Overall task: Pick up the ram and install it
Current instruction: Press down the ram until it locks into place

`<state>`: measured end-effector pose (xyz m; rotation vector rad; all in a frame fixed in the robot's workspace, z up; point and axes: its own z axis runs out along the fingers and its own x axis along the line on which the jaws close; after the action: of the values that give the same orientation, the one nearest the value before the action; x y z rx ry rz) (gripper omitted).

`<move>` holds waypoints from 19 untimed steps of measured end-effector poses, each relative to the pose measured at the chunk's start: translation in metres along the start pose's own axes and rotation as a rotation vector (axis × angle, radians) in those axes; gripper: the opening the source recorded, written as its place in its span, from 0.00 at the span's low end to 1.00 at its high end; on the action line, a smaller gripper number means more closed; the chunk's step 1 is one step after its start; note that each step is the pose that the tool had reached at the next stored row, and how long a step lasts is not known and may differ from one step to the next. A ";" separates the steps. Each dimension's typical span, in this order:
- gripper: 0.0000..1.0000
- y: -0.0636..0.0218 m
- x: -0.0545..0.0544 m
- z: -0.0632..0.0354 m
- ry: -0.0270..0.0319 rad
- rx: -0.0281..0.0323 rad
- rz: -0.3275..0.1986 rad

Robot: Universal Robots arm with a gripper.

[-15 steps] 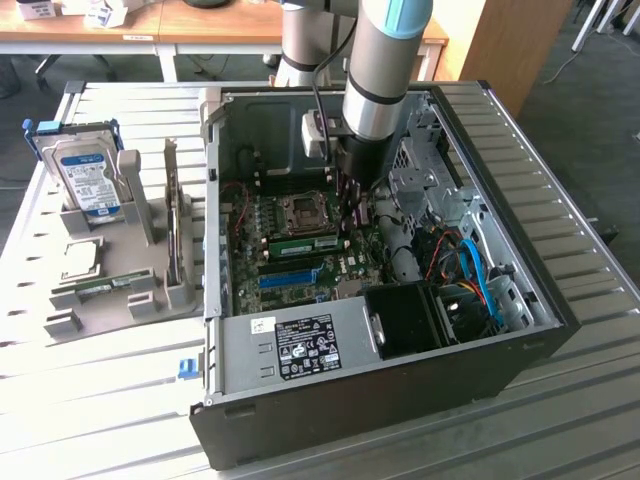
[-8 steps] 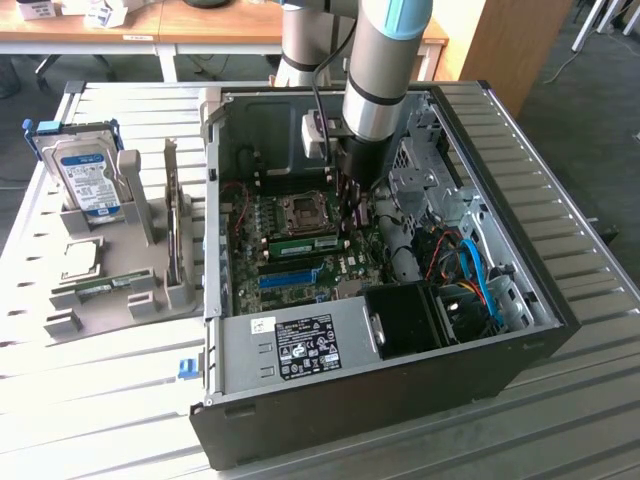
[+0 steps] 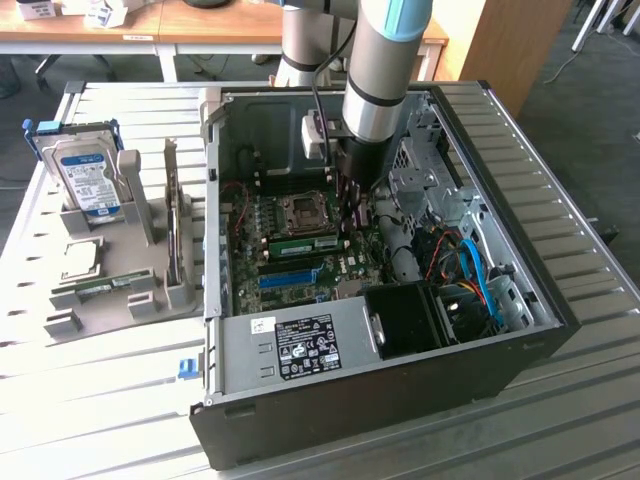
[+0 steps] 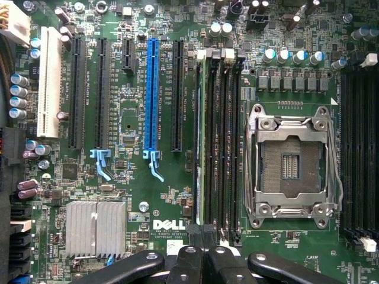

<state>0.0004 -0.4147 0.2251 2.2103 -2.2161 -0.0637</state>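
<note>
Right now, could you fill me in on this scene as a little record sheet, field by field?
Setting: open computer case lying on a slatted table
Arm: reaches down into the case over the motherboard
Gripper: shut, holding nothing visible
Ram: green stick lying in a slot beside the processor socket
Blue slot strip: nothing plugged in
Hard drive: upright in a grey holder at the exterior view's left
</note>
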 end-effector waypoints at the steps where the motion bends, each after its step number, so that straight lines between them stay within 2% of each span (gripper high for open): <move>1: 0.11 0.0000 0.000 0.0002 0.0000 0.0000 0.000; 19: 0.11 -0.0001 0.000 0.0018 0.0004 -0.0001 0.000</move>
<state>0.0004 -0.4147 0.2233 2.2100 -2.2159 -0.0634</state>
